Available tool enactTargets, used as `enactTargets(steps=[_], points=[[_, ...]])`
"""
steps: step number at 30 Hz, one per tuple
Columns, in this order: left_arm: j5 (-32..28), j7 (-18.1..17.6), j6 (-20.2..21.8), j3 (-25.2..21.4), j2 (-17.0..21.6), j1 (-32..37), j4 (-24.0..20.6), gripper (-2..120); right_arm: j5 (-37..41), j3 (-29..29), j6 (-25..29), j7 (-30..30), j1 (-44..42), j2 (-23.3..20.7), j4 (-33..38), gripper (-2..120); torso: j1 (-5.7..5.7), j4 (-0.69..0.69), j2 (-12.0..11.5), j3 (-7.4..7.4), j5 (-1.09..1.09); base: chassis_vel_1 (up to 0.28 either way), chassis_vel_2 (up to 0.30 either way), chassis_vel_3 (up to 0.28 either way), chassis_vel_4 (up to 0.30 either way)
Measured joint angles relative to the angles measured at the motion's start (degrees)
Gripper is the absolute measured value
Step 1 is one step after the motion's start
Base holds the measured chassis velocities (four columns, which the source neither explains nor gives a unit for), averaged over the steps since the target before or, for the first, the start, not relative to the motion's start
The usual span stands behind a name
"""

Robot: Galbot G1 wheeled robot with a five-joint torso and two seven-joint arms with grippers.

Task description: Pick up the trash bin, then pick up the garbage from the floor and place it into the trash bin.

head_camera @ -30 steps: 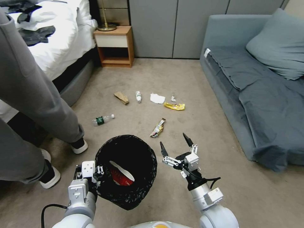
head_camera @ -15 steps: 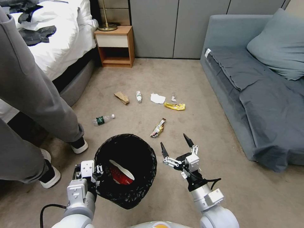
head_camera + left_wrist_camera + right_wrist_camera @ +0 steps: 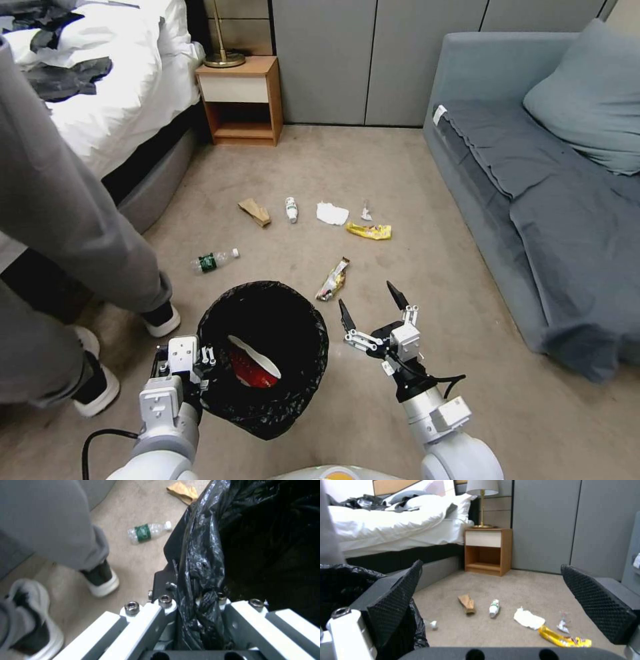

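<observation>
The trash bin [image 3: 263,413], wrapped in its black bag [image 3: 206,562], hangs just in front of me with my left gripper [image 3: 200,373] shut on its rim [image 3: 200,600]. A red-and-white cup [image 3: 253,365] lies inside. My right gripper [image 3: 368,301] is open beside the bin, high over the carpet, nothing between its fingers [image 3: 396,600]. Garbage lies ahead: a foil wrapper [image 3: 332,280] closest, a yellow wrapper [image 3: 369,231], white tissue [image 3: 331,213], a small bottle [image 3: 291,209], cardboard scrap [image 3: 255,211] and a green-labelled bottle [image 3: 213,261].
A person's grey-trousered legs and shoes [image 3: 157,320] stand close on the left, near the bin. The bed [image 3: 113,100] and a wooden nightstand [image 3: 240,100] are at the far left, and a grey sofa [image 3: 533,220] lines the right. Open carpet lies between.
The camera has shifted slightly, so the whole scene slid a little. The person's legs and shoes have stayed where they were. Both grippers hold the same pose.
</observation>
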Motion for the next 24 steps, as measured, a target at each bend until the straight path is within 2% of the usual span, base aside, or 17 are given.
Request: enactTargets(steps=[13, 14, 17, 18, 24], points=[[-0.11, 0.07, -0.03, -0.21, 0.13, -0.38, 0.27, 3, 0.11, -0.11, -0.09, 0.05, 0.65, -0.14, -0.70, 100, 0.00, 0.01, 0.00, 0.01, 0.04, -0.272, 0.273, 0.260, -0.273], [-0.13, 0.07, -0.03, -0.25, 0.14, -0.35, 0.27, 3, 0.11, -0.14, -0.06, 0.04, 0.69, -0.15, -0.83, 100, 0.00, 0.00, 0.00, 0.00, -0.02, -0.281, 0.293, 0.265, -0.264], [-0.19, 0.07, -0.02, -0.38, 0.15, -0.29, 0.28, 3, 0.12, -0.21, 0.17, -0.27, 0.85, -0.18, -1.11, 100, 0.00, 0.00, 0.00, 0.01, 0.04, -0.270, 0.269, 0.262, -0.268], [-0.21, 0.07, -0.03, -0.42, 0.16, -0.31, 0.28, 3, 0.14, -0.19, 0.36, -0.48, 0.99, -0.19, -1.19, 100, 0.01, 0.00, 0.00, 0.01, -0.02, -0.198, 0.269, 0.269, -0.224], [-0.26, 0.08, -0.01, -0.47, 0.06, -0.44, 0.31, 3, 0.70, -0.45, 0.91, -0.85, 1.67, -0.17, -1.87, 100, 0.02, 0.00, 0.00, 0.02, 0.02, -0.162, 0.162, 0.174, -0.158]])
